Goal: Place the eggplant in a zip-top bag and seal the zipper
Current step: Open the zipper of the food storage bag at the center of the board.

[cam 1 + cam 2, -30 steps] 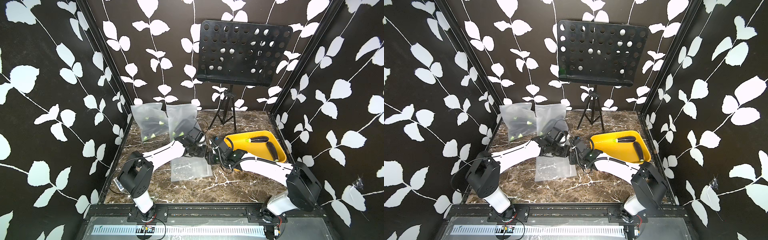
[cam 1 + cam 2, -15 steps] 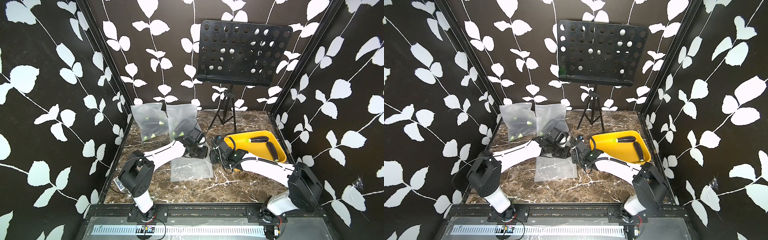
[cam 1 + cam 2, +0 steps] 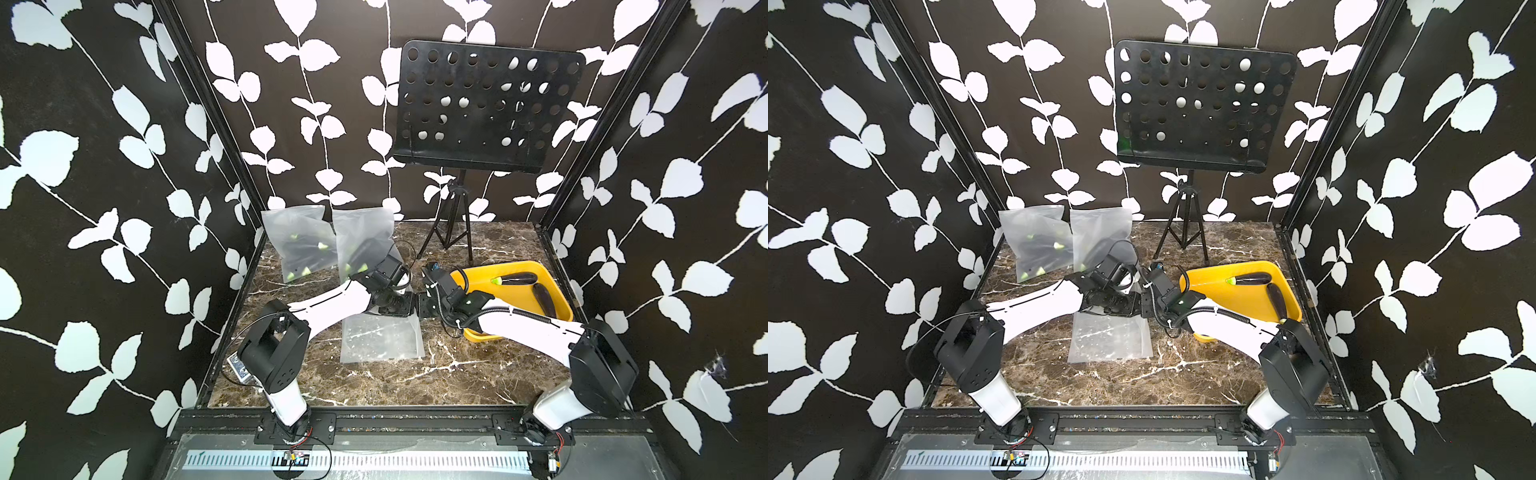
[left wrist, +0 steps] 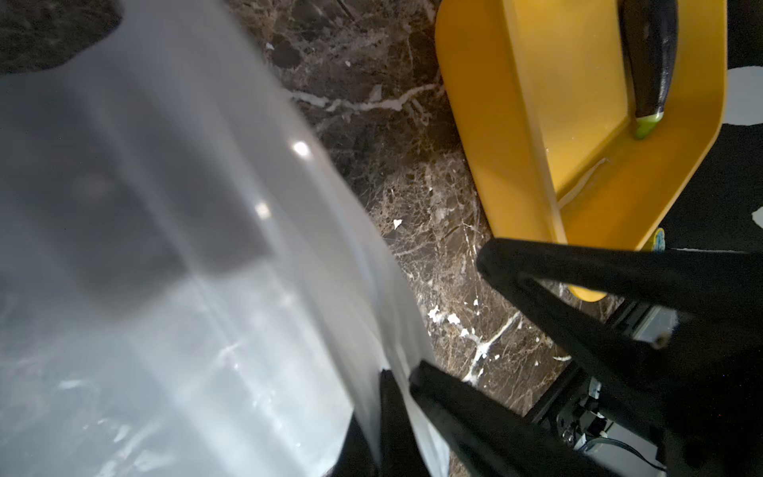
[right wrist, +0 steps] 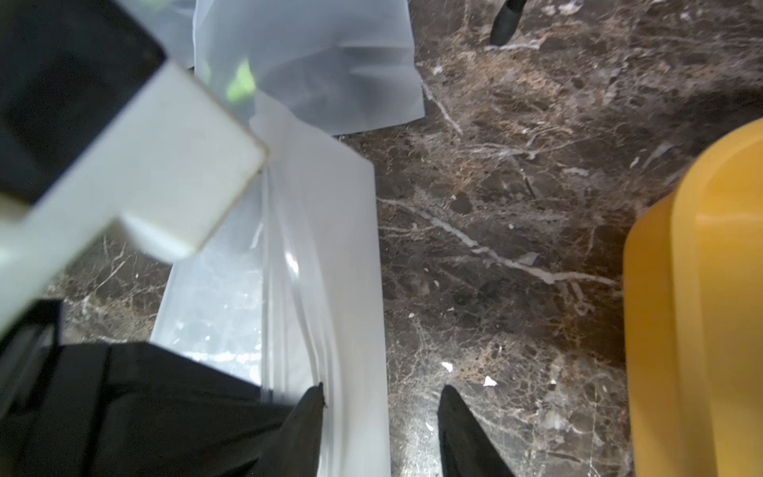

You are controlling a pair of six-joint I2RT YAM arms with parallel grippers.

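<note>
Empty zip-top bag point(image 3: 380, 340) flat mid-frame; left gripper point(image 4: 402, 371) fingers clamped on its mouth edge, right gripper point(image 5: 383, 388) fingers apart at that edge. Bagging, sealing not done: eggplant point(image 3: 517, 277) sits in yellow tray point(image 3: 507, 299), frame right.

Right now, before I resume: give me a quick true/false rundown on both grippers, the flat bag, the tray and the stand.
1. The left gripper is shut on an edge of the flat clear plastic zip-top bag. True.
2. The right gripper holds an eggplant. False: it is open and empty, at the bag's edge.
3. The yellow plastic tray holds two dark purple eggplants. True.
4. The flat bag already has an eggplant inside. False: it looks empty in both top views.
5. The black perforated music stand lies flat on the table. False: it stands upright on its tripod at the back.
</note>
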